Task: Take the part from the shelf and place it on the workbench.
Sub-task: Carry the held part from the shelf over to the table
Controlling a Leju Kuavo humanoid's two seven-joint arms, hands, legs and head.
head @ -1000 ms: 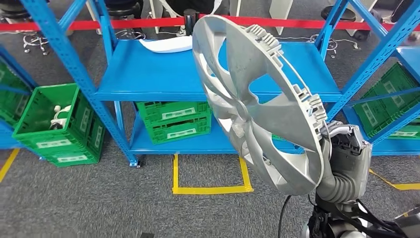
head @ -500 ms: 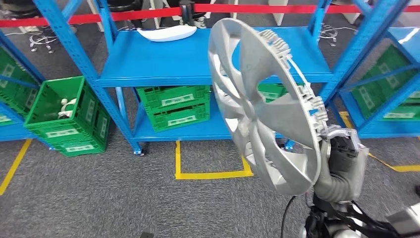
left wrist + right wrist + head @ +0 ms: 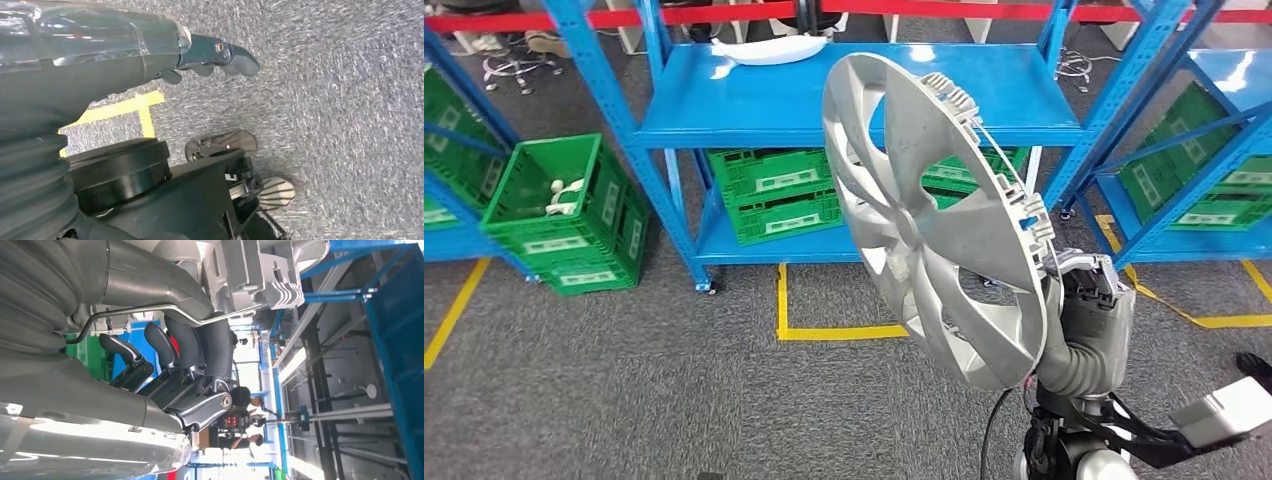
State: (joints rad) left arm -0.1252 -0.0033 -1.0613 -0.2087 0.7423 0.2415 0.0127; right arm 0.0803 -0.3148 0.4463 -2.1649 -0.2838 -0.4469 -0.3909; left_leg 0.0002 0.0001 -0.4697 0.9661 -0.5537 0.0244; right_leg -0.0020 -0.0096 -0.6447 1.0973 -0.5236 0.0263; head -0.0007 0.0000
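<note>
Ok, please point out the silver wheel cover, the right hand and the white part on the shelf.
wheel cover [image 3: 894, 255]: head view, hub.
right hand [image 3: 1089, 300]: head view, back of hand.
white part [image 3: 769, 50]: head view, its middle.

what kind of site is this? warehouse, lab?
Most likely an industrial parts store or factory test area: blue steel shelving holding green crates, yellow floor marking, red barrier tape. The right hand holds a silver wheel cover.

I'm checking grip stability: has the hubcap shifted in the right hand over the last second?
No visible slip: the hubcap sits against the right hand as before; the blue shelf shifts because the camera moved.
</note>
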